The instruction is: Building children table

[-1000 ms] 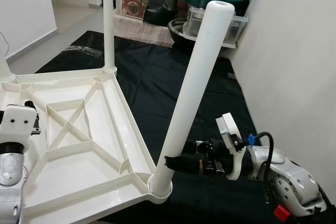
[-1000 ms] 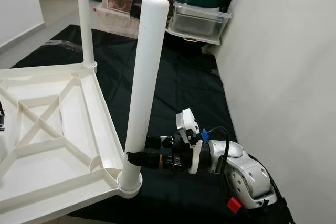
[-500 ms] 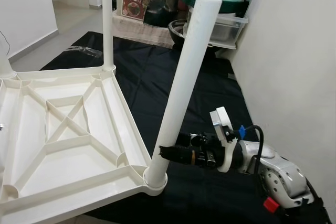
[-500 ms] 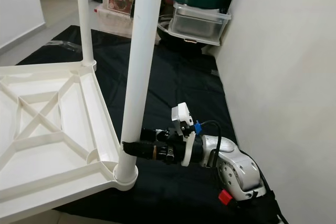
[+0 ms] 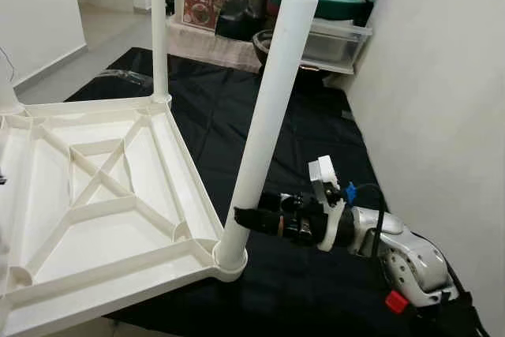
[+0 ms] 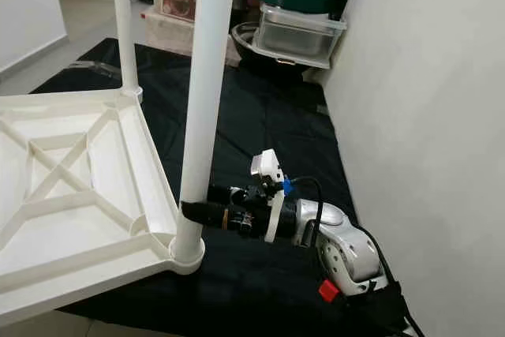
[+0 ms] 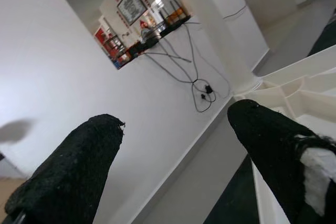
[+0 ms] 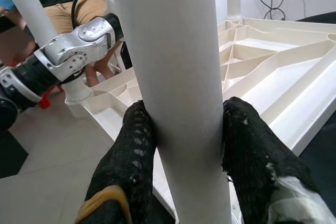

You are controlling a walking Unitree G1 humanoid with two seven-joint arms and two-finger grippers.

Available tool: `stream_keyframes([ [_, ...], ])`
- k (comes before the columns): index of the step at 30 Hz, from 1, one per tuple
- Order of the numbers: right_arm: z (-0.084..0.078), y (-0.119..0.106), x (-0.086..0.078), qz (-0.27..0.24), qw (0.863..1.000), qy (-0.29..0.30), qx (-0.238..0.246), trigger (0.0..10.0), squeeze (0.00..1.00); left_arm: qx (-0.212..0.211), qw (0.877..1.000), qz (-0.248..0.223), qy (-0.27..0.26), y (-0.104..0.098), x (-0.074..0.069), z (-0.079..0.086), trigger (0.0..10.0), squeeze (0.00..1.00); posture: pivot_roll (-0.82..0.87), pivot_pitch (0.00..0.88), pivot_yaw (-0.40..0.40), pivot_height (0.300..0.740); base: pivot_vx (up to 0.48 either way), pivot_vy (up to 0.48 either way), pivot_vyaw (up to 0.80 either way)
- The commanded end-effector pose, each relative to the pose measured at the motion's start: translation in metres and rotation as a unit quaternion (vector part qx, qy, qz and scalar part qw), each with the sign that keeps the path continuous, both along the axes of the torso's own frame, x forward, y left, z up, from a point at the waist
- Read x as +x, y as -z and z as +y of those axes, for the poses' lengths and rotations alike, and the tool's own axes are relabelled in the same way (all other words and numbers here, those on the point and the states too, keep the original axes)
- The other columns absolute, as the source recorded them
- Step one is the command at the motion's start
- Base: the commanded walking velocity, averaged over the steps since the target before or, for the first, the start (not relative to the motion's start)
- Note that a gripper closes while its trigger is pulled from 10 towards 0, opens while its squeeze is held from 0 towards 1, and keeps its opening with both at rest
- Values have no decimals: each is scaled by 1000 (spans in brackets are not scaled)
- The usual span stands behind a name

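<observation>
**Right gripper clamping a table leg**

The white tabletop point(image 5: 118, 195) is lying upside down on a black mat point(image 5: 308, 147), beyond the clamped leg from the jaws. The right gripper point(image 6: 197, 212) is gripping the leg point(image 5: 268, 116) low, just above its corner socket. The right wrist view is showing both fingers point(image 8: 123, 166) pressing the leg, plus a seated person point(image 8: 79, 3) beyond. The left gripper point(image 7: 173, 145) is hanging with jaws wide, holding nothing.

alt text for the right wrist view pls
The right gripper clamps its two black fingers around a thick white table leg. Behind it lies the upturned white tabletop, with the robot's silver left arm beside another leg.
</observation>
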State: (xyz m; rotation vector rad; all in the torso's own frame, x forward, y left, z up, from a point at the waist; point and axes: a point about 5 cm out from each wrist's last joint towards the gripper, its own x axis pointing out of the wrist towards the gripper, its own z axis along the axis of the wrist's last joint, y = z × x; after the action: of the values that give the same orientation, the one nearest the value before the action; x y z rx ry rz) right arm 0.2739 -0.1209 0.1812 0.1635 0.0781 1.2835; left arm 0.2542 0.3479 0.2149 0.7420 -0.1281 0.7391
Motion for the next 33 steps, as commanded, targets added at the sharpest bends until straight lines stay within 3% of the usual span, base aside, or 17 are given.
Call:
stream_keyframes([
  [1, -17, 0, 11, -5, 997, 77, -20, 10000, 0, 0, 1000, 0, 25, 1, 4, -8, 10000, 0, 112, 0, -146, 740, 0, 0, 0],
  [11, -18, 3, 17, -4, 995, 99, -32, 10000, 0, -3, 999, 9, 49, 4, 9, -16, 10000, 0, 111, 0, -145, 740, 0, 0, 0],
  [12, -18, 4, 18, -3, 994, 104, -33, 10000, 0, -16, 996, 4, 87, 3, 14, -25, 10000, 0, 114, 0, -147, 740, 0, 0, 0],
  [15, -16, 4, 21, -3, 993, 115, -35, 10000, 0, -32, 980, -3, 198, -1, 28, -58, 10000, 0, 112, 0, -145, 740, 0, 0, 0],
  [16, -16, 4, 21, -3, 993, 115, -35, 10000, 0, -32, 980, -3, 198, -1, 28, -58, 10000, 0, 112, 0, -145, 740, 0, 0, 0],
  [18, -15, 5, 23, -3, 992, 119, -35, 10000, 0, -49, 967, 0, 249, 0, 38, -79, 10000, 0, 110, 0, -143, 740, 0, 0, 0],
  [19, -15, 5, 23, -3, 992, 119, -35, 10000, 0, -49, 967, 0, 249, 0, 38, -79, 10000, 0, 110, 0, -143, 740, 0, 0, 0],
  [22, -16, 4, 29, -4, 988, 151, -34, 10000, 0, -78, 936, 9, 343, 3, 50, -125, 10000, 0, 100, 0, -132, 740, 0, 0, 0],
  [23, -16, 4, 29, -4, 988, 151, -34, 10000, 0, -78, 936, 9, 343, 3, 50, -125, 10000, 0, 100, 0, -132, 740, 0, 0, 0],
  [25, -19, 3, 33, -5, 984, 175, -32, 10000, 0, -89, 918, 16, 387, 8, 50, -147, 10000, 0, 95, 0, -129, 740, 0, 0, 0],
  [28, -20, 3, 35, -6, 982, 188, -32, 10000, 0, -93, 908, 24, 408, 13, 47, -157, 10000, 0, 96, 0, -129, 740, 0, 0, 0],
  [30, -21, 4, 39, -9, 978, 207, -34, 10000, 0, -102, 892, 33, 439, 19, 42, -172, 10000, 0, 99, 0, -130, 740, 0, 0, 0],
  [31, -21, 4, 39, -9, 978, 207, -34, 10000, 0, -102, 892, 33, 439, 19, 42, -172, 10000, 0, 99, 0, -130, 740, 0, 0, 0],
  [33, -19, 3, 41, -4, 976, 217, -19, 10000, 0, -114, 878, 37, 463, 25, 33, -184, 10000, 0, 101, 0, -130, 740, 0, 0, 0],
])
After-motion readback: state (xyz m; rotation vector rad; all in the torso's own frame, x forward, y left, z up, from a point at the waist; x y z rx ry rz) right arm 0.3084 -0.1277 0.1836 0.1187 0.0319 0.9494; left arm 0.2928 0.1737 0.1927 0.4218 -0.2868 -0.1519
